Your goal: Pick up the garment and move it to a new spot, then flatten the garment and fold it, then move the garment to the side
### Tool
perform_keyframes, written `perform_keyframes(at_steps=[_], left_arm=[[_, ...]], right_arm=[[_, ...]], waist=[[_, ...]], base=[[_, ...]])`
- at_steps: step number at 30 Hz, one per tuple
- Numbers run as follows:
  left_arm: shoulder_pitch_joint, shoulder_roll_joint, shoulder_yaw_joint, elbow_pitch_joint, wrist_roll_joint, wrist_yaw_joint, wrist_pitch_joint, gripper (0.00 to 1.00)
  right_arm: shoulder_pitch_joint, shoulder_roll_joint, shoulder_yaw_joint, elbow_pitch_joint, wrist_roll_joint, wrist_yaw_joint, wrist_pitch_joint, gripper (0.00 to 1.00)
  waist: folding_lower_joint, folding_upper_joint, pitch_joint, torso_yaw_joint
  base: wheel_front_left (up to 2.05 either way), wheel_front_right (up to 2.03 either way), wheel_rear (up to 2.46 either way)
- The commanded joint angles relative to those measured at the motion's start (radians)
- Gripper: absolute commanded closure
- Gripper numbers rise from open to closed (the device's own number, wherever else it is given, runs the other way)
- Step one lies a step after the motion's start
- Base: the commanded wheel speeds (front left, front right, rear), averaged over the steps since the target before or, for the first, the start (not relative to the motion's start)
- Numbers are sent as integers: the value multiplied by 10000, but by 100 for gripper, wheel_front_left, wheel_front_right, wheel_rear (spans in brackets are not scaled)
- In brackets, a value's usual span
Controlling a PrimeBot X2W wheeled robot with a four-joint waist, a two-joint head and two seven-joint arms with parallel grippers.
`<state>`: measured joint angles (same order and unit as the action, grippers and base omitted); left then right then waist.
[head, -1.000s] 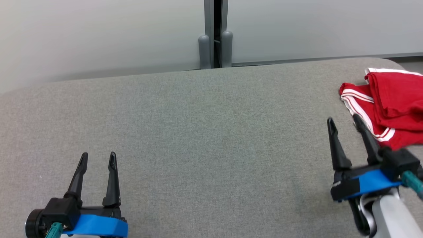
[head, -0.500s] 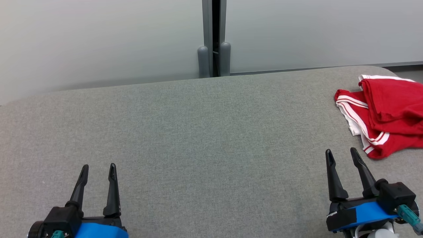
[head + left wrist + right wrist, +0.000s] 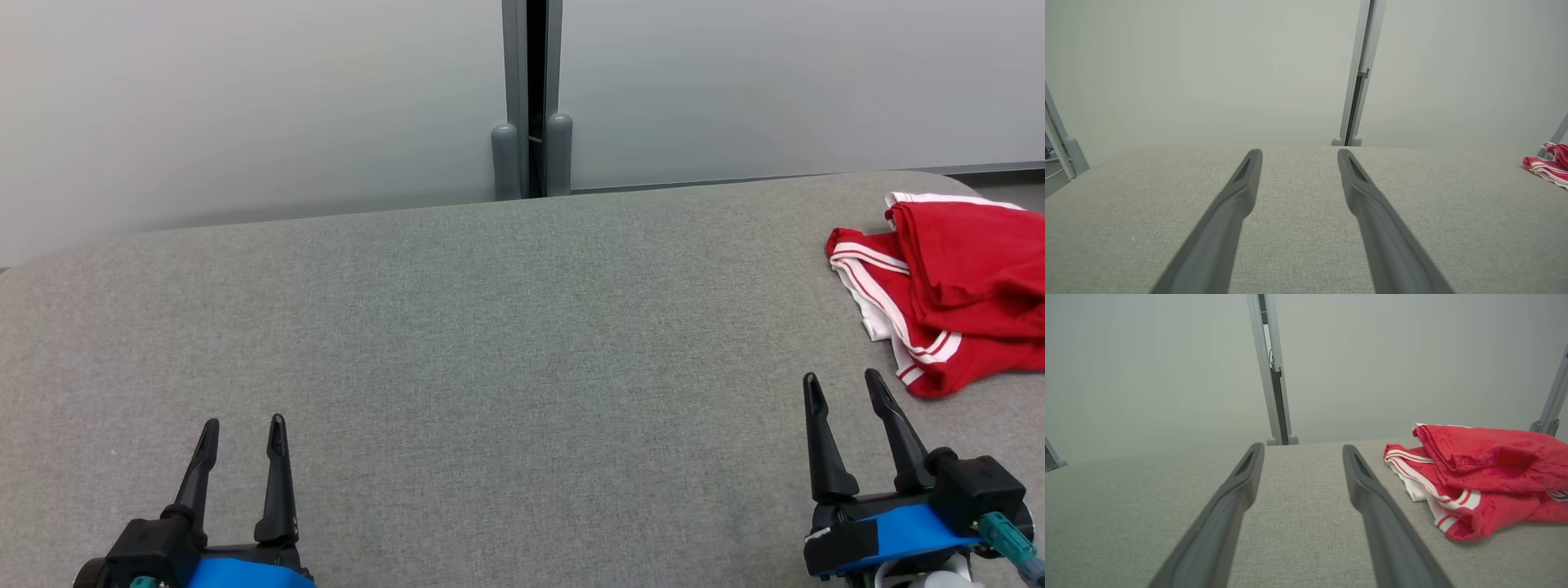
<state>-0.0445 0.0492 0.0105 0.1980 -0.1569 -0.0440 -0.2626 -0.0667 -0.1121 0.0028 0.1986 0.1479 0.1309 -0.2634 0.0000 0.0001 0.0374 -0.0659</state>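
Note:
The garment (image 3: 963,286) is red with white stripes at its edges. It lies folded in a loose pile at the far right of the grey table (image 3: 490,343), partly cut off by the head view's right edge. In the right wrist view the garment (image 3: 1486,473) sits ahead and to the right of my fingers. My right gripper (image 3: 841,384) is open and empty, just short of the garment's near corner. At the lower left my left gripper (image 3: 243,426) stands open with nothing between its fingers. The left wrist view catches the garment (image 3: 1549,163) far off at the right edge.
A pale wall with a grey vertical post (image 3: 531,98) runs behind the table's far edge. The table's rounded right corner lies just behind the garment. Wide bare fabric surface stretches between the two grippers.
My right gripper has drawn back from the garment's edge toward the table's near side, still open. The head camera has tilted, so the whole picture sits lower. The garment lies where it was.

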Motion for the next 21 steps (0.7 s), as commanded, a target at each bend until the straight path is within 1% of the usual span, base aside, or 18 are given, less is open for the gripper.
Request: perform_keyframes(at_steps=[1,2,7,21], left_arm=[[82,36,25,19,-44,-33,-24,0],[1,0,-1,15,-17,-18,0,100],[93,-83,2,473,-169,-28,128,100],[-68,-59,198,466,-2863,-188,809,100]], right_arm=[[130,48,-18,-30,-62,-5,-7,0],[1,10,2,10,2,0,0,100],[122,47,18,403,192,0,53,100],[5,154,-216,405,2892,0,756,100]], waist=[[0,-1,-4,3],[0,-1,-5,4],[1,-1,-9,10],[0,-1,-48,83]], base=[[0,0,0],[0,0,0],[0,0,0],[0,0,0]])
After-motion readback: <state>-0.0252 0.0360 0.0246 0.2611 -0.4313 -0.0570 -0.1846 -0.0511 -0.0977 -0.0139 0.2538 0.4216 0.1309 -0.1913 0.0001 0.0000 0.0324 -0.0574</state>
